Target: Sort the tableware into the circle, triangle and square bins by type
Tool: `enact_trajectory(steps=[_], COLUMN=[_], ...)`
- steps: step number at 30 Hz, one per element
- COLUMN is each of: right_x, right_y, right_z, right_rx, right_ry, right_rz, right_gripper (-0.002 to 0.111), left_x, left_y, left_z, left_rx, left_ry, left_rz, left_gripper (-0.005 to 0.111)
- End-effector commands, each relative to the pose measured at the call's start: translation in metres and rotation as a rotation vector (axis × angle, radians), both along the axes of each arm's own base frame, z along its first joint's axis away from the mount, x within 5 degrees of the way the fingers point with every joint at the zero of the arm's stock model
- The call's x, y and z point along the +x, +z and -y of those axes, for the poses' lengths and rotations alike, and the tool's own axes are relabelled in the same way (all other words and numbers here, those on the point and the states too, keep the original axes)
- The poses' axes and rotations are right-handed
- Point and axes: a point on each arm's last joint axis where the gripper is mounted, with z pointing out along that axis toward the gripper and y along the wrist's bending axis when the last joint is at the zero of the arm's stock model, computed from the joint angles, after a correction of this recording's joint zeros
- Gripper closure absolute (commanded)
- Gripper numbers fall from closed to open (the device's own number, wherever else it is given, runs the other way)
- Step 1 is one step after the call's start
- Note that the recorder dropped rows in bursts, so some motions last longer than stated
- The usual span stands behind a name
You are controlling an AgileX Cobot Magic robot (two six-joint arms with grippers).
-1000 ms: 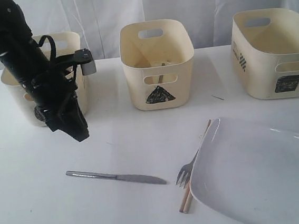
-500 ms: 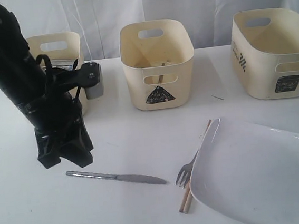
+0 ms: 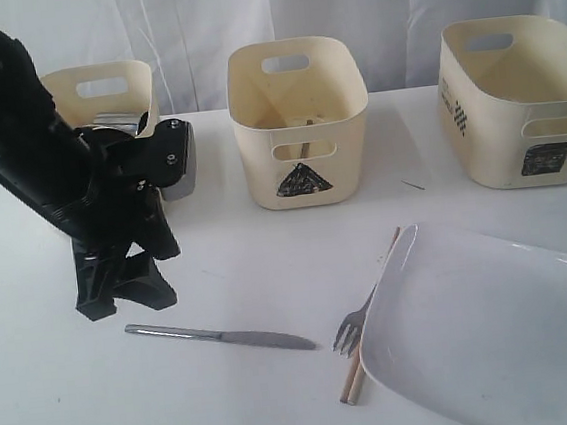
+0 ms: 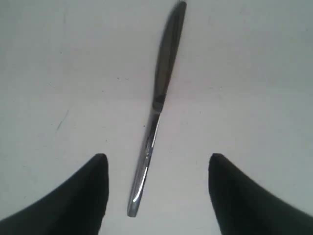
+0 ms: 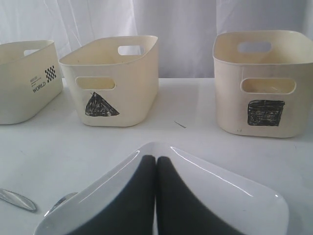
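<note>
Desk [image 3: 268, 264]: white, carrying every item below. Circle bin [image 3: 142, 77]: upper left of the exterior view, largely hidden by the left arm, mark not visible; a shiny steel rim [image 3: 116, 119] shows inside, piece not identifiable. Triangle bin [image 3: 257, 145]: upper centre, black triangle on its front. Square bin [image 3: 487, 133]: upper right, black square on its front, checkered label on its side. All three bins stand in a row at the back, well apart from each other. Knife [image 3: 220, 336]: steel, flat on the desk at lower left of centre, handle end to the left, blade tip to the right. Fork [image 3: 353, 328]: lower centre, tines toward the bottom of the frame, handle running up against the plate's left edge. Chopsticks [image 3: 351, 384]: wooden pair, lying together along that same edge, touching the fork, ends showing below the fork and again higher up. Plate [image 3: 497, 343]: large, white, squarish, lower right. Left gripper [image 3: 126, 302]: open wide, pointing down well above the knife's handle end; in the left wrist view the handle lies between the two black fingers [image 4: 83, 196], touching neither. Right gripper [image 5: 156, 159]: closed, holding nothing, fingers pressed together, poised over the plate's near corner in the right wrist view; it does not touch the plate.
</note>
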Motion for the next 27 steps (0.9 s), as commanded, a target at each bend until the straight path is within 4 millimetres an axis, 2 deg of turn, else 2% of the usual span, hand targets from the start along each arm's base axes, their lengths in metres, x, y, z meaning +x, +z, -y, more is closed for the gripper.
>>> enact_trajectory(steps=[1, 7, 16, 27], right_x=[0.0, 0.0, 0.0, 0.0], right_y=[-0.001, -0.001, -0.001, -0.001], right_z=[0.0, 0.0, 0.0, 0.0], right_rx=[-0.007, -0.007, -0.007, -0.007], right_ry=[-0.003, -0.003, -0.003, -0.003], right_rz=[0.005, 0.005, 0.005, 0.005], right_gripper=[0.108, 0.108, 0.108, 0.108], left_x=[-0.001, 0.007, 0.013, 0.018], left_y=[-0.001, -0.024, -0.053, -0.074], left_z=[0.002, 0.005, 0.01, 0.012], left_rx=[-0.012, 0.02, 0.054, 0.078], left_ry=[0.0, 0.002, -0.02, -0.038], left_rz=[-0.002, -0.064, -0.133, -0.165], left_gripper=[0.043, 0.047, 0.047, 0.047])
